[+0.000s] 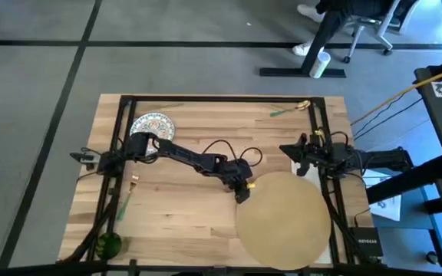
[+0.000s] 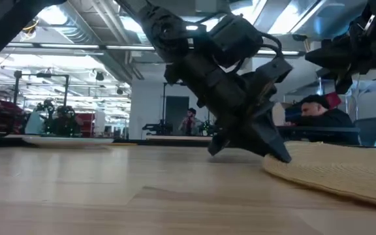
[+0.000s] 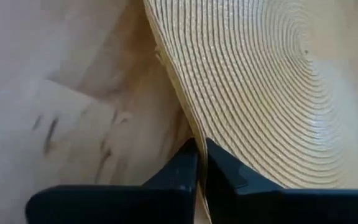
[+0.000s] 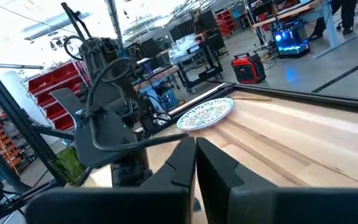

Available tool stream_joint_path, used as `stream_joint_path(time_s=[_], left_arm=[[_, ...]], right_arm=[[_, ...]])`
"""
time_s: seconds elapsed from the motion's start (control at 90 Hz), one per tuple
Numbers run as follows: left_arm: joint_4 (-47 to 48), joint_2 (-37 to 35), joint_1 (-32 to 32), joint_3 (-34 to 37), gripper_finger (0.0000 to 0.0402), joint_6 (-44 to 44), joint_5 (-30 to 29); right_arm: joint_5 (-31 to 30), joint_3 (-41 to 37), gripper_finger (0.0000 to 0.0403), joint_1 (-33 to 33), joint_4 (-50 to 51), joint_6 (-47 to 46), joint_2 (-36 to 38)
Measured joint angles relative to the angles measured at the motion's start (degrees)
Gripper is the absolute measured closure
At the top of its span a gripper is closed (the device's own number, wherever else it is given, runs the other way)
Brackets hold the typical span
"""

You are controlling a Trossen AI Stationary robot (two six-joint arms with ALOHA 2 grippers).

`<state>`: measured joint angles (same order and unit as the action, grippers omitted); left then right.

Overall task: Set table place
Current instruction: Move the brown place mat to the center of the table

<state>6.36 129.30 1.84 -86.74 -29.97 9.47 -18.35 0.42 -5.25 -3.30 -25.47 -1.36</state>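
Note:
The round tan placemat (image 1: 284, 221) lies flat on the table (image 1: 175, 222), near its near right corner. My left gripper (image 1: 242, 192) reaches across from the left and is shut on the mat's left rim; it also shows in the low view (image 2: 269, 149) and in its own wrist view (image 3: 199, 155). My right gripper (image 1: 304, 159) hovers shut above the table just beyond the mat's far edge, with nothing between its fingers (image 4: 195, 149). My left gripper pinches the placemat's left rim (image 3: 194, 127) between its two fingers. The fingers (image 2: 276, 151) slant down onto it from the table's left and far side. The mat's woven body (image 2: 344, 171) lies on the table behind the held rim.
A small patterned plate (image 1: 153, 125) sits at the far left of the table. A green-handled utensil (image 1: 288, 110) lies by the far edge and a green object (image 1: 110, 244) at the near left corner. Bare wood lies between the plate and the mat.

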Motion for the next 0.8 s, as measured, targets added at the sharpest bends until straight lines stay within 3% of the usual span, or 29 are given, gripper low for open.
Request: stream_joint_path(time_s=[0.356,0.8], left_arm=[[11.8,-4.9,-2.1,0.2,0.0401,4.5,-7.7],[12.4,-11.2,-1.1,0.0,0.0402,6.2,-8.8]], right_arm=[[1.5,0.0,0.0403,0.0,0.1,0.0,0.0],[7.0,0.0,0.0403,0.0,0.0,0.0,0.0]])
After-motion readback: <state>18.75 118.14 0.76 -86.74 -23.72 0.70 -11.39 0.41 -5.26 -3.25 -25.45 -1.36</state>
